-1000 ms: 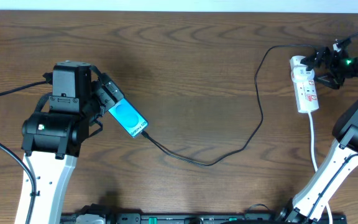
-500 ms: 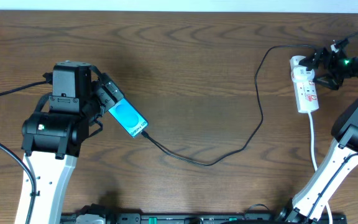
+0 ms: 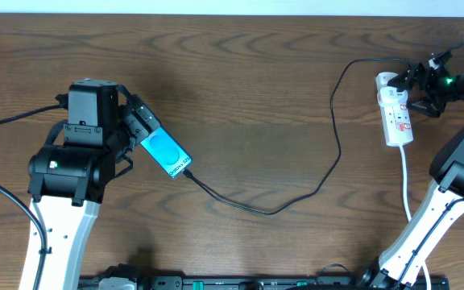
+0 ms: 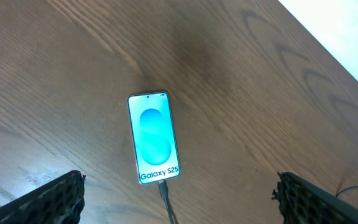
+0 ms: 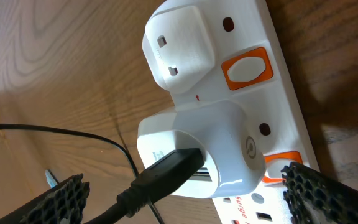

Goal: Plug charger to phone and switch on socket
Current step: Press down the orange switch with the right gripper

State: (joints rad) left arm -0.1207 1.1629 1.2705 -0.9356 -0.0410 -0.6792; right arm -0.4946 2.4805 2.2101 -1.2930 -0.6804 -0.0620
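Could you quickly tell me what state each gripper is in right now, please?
Left gripper: open, holding nothing; the phone lies on the table below.
Right gripper: open, over the white adapter plugged into the socket, holding nothing.

A dark brown wood-grain table [image 3: 248,97] meets a pale strip [image 3: 216,6] along its far edge.

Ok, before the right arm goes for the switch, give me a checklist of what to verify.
1. Charger cable tip in the phone: ok, it meets the bottom edge.
2. Cable's other end in the white adapter on the power strip: ok.
3. Orange switch nearest the adapter on: cannot tell, partly hidden.
4. Right gripper open, over the strip: ok.
5. Left gripper open, off the phone: ok.
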